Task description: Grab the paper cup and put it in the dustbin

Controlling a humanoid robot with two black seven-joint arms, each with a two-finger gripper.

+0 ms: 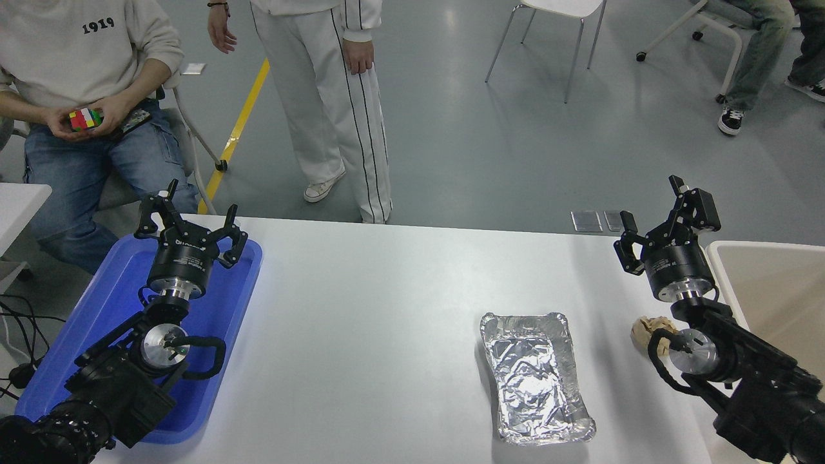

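Although the job names a paper cup, none shows anywhere on the white table, so it may already lie inside the dustbin at the right edge of the frame, whose visible interior looks bare; I cannot tell. At lower left the blue tray sits under the parked left gripper, fingers spread wide. Lower centre-right lies the foil tray. Beside the bin, the right gripper hangs open and empty above the crumpled paper ball, partly hidden by the arm.
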